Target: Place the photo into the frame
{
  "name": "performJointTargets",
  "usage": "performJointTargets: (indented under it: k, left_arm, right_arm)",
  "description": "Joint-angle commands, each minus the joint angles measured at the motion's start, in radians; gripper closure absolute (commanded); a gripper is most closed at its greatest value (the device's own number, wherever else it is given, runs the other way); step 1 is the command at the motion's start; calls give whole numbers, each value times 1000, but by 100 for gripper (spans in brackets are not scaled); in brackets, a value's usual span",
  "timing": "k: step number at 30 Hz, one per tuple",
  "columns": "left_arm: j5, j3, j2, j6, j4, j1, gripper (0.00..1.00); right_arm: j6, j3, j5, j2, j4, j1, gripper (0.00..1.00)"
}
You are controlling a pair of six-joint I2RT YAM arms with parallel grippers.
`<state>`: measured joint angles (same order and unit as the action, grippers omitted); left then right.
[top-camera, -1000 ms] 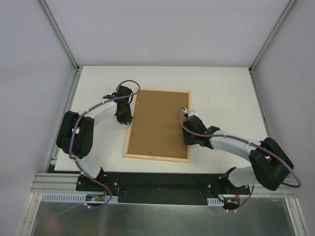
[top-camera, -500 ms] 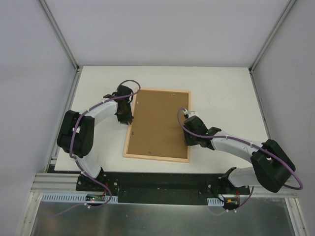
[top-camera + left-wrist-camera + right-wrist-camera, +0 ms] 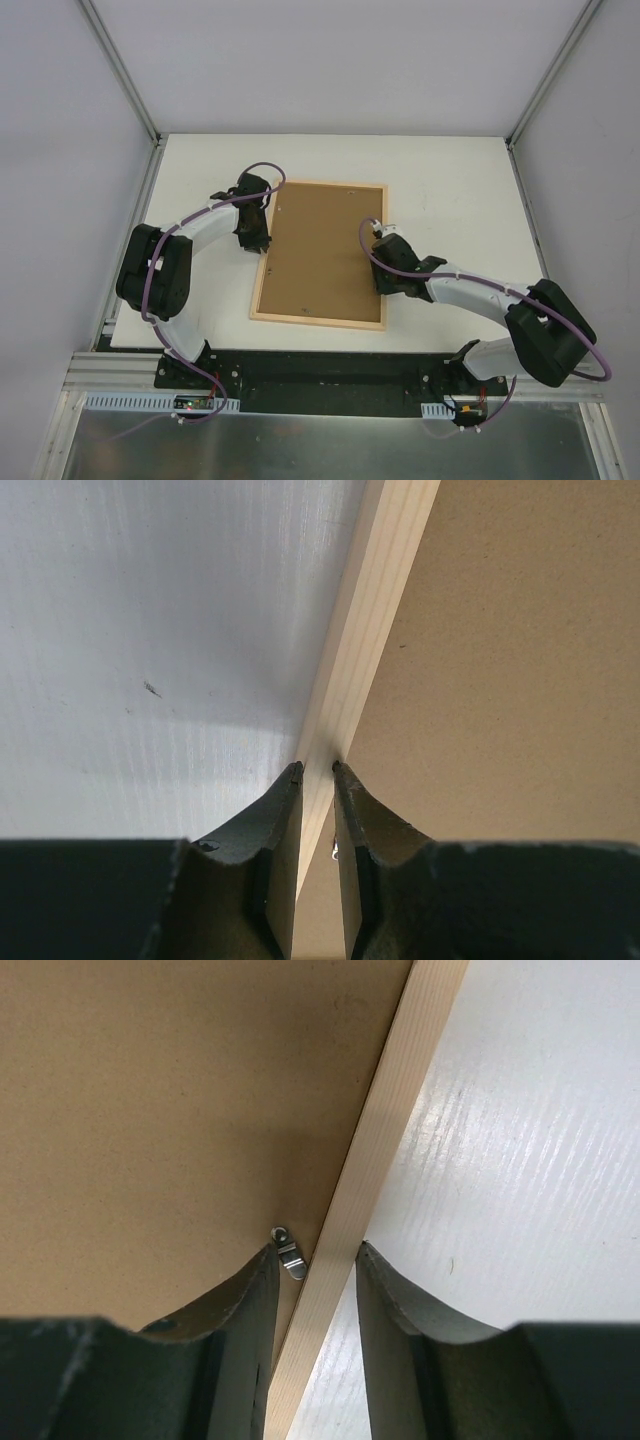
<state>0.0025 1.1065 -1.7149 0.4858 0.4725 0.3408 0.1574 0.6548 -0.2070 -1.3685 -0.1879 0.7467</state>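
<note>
Wooden frame (image 3: pixel 370 610) edge tight within left gripper (image 3: pixel 315 767)

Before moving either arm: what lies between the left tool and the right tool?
The brown backing board, seated in the frame, spans the stretch between the left tool and the right tool; the top view shows it.

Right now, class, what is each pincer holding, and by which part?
Left pincer grips the frame by its left rail; right pincer only straddles the right rail.
</note>
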Motion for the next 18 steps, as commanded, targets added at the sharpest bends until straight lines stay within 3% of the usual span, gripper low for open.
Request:
performJointTargets:
  k: [1, 4, 12, 18]
  left_arm:
    - [25, 23, -6, -6, 8, 7, 83]
    - [25, 24, -8, -6, 8, 7, 83]
    - [30, 24, -8, -1, 6, 9, 83]
    - [33, 18, -3, 2, 8, 13, 83]
  right_arm:
    - [2, 13, -11, -29, -19, 2, 63]
    - [-7, 8, 1, -29, -18, 2, 65]
    - [-6, 19, 1, -52, -19, 10, 81]
    - [-2, 34, -18, -61, -38, 13, 85]
